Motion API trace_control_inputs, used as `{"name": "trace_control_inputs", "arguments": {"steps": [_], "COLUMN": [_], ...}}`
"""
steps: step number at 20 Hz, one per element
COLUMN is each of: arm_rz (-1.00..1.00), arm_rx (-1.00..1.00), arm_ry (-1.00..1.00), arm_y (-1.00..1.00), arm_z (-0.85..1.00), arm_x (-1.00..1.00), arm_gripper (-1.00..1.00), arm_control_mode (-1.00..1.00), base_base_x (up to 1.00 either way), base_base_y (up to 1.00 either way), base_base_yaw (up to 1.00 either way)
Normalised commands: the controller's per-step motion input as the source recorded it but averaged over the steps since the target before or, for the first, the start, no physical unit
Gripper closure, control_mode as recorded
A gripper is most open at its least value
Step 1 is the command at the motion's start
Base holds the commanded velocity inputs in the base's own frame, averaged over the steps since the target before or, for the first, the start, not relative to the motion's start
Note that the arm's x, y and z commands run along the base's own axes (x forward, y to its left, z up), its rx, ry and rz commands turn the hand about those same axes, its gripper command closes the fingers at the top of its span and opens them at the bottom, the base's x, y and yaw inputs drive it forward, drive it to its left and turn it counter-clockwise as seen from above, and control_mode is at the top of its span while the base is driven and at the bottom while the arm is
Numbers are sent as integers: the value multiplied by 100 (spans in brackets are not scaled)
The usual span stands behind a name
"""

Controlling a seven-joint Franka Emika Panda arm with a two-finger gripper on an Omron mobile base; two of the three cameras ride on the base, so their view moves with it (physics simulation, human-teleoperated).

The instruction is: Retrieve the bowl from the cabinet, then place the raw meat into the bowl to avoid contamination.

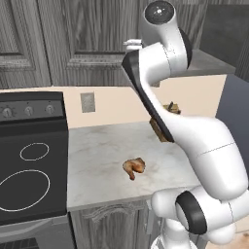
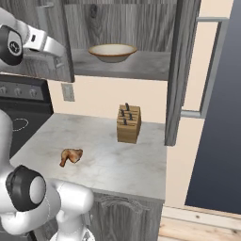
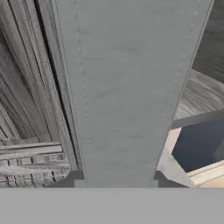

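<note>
The bowl (image 2: 112, 52) sits on the shelf inside the cabinet (image 2: 123, 65), whose right door (image 2: 181, 70) stands open. Below the cabinet, the meat (image 2: 71, 156) lies on the counter (image 2: 103, 160), left of the knife block (image 2: 129, 123). The arm (image 1: 165, 73) reaches up to the cabinet; I cannot tell how the pincer stands, perhaps narrowed on a door handle.

A home kitchen: a black stove (image 1: 29, 165) beside a marble counter (image 1: 102, 146), grey wood-grain cabinet (image 2: 122, 28) above, and a knife block (image 2: 129, 123) near the counter's back edge.
</note>
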Motion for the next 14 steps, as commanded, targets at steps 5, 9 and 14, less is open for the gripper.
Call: {"name": "trace_control_inputs", "arguments": {"steps": [5, 9, 14], "arm_rz": [-2, 0, 0], "arm_rx": [0, -3, -7], "arm_ry": [2, 0, 0], "arm_y": [49, 74, 91], "arm_z": [-4, -12, -10], "arm_x": [-100, -100, -98], "arm_gripper": [100, 100, 100], "arm_control_mode": [-100, -100, -100], "base_base_x": [0, 0, 0], "base_base_y": [0, 0, 0], "base_base_yaw": [0, 0, 0]}}
